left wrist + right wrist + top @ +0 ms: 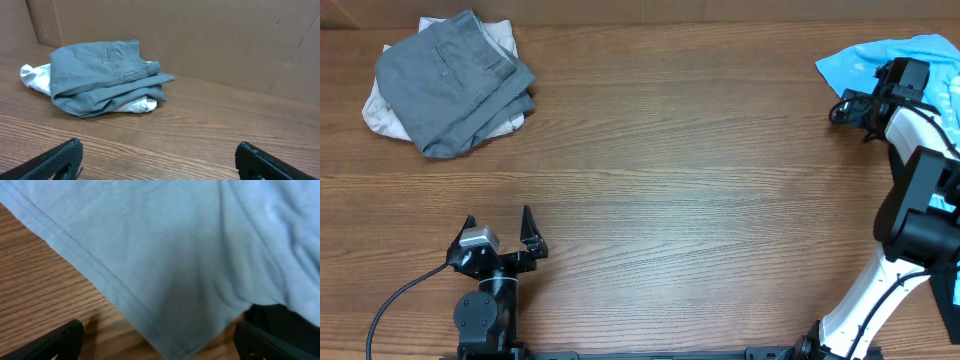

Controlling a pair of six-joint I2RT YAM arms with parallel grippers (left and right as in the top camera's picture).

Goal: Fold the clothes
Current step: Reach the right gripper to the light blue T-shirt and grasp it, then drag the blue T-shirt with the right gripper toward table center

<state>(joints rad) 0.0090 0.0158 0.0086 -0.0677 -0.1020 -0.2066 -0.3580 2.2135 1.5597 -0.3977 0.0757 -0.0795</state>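
Observation:
The clothes lie in two places. A light blue T-shirt [885, 58] is bunched at the table's far right corner. A folded grey garment [450, 85] rests on an off-white one [378, 112] at the far left. My right gripper [852, 120] is open at the blue shirt's near-left edge. In the right wrist view the blue T-shirt's [175, 255] stitched hem runs between the spread fingers of the right gripper [160, 347]. My left gripper [498, 220] stands open near the front edge, far from the pile. In the left wrist view the grey garment [105, 70] lies well beyond the left gripper [159, 161].
The wooden table [680, 190] stretches between the two piles. A brown cardboard wall [225, 40] stands behind the grey pile. A dark shape [285, 320] shows under the blue shirt's right side; I cannot tell what it is. A black cable [395, 300] trails from the left arm.

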